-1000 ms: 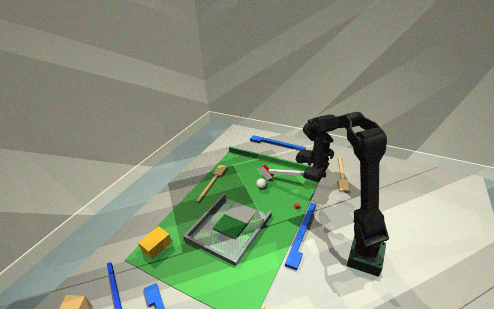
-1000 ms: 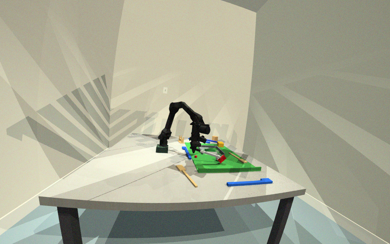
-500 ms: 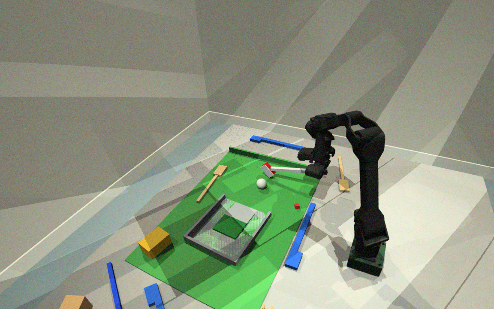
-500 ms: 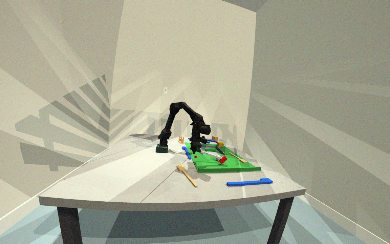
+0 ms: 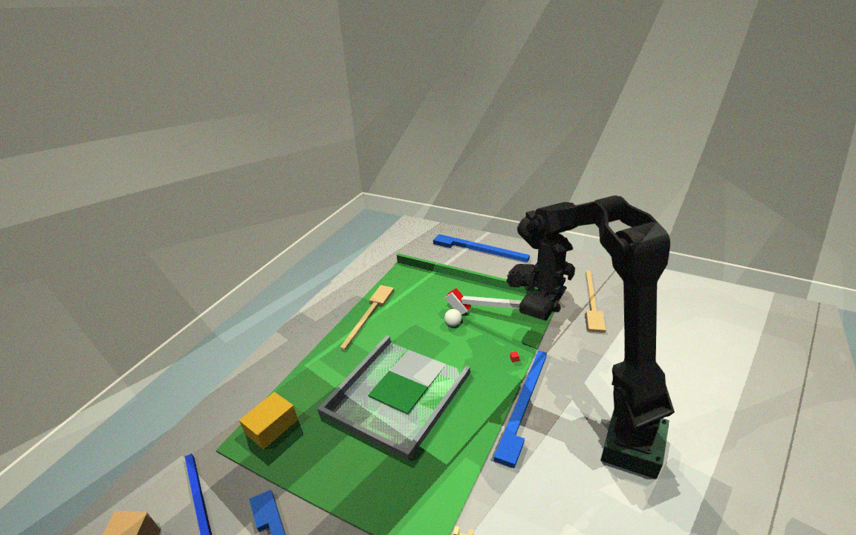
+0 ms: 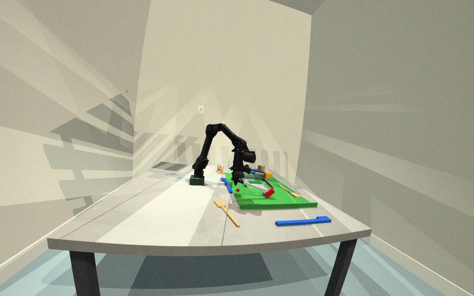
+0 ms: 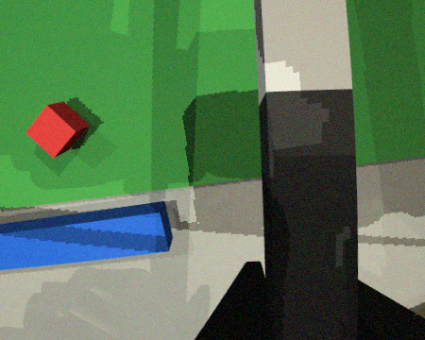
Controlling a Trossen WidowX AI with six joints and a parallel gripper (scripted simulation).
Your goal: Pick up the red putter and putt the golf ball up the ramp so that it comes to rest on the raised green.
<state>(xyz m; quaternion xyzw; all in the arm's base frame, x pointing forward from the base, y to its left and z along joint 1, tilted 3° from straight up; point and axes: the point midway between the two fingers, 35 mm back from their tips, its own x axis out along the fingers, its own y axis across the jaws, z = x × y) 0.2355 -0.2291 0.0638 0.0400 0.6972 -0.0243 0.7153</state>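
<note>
My gripper (image 5: 532, 305) (image 6: 235, 179) is shut on the dark grip end of the red putter. The putter's pale shaft (image 5: 492, 302) (image 6: 256, 186) (image 7: 303, 13) reaches out low over the green mat (image 5: 351, 458) (image 6: 290, 201) (image 7: 61, 19), and its red head (image 5: 456, 297) (image 6: 268, 192) sits just behind the white golf ball (image 5: 453, 317). The ball rests on the mat, a short way from the grey ramp (image 5: 419, 365). The raised green (image 5: 399, 391) is a dark green square inside a grey walled frame (image 5: 351, 382). The gripper stands at the mat's edge nearest the arm's base.
A small red cube (image 5: 514, 357) (image 7: 56, 128) lies on the mat. A blue bar (image 5: 521, 406) (image 7: 75, 240) runs along the mat's edge. A yellow block (image 5: 268, 419), tan paddles (image 5: 364, 316) (image 5: 593, 302), more blue bars (image 5: 481, 247) (image 6: 303, 220) lie around.
</note>
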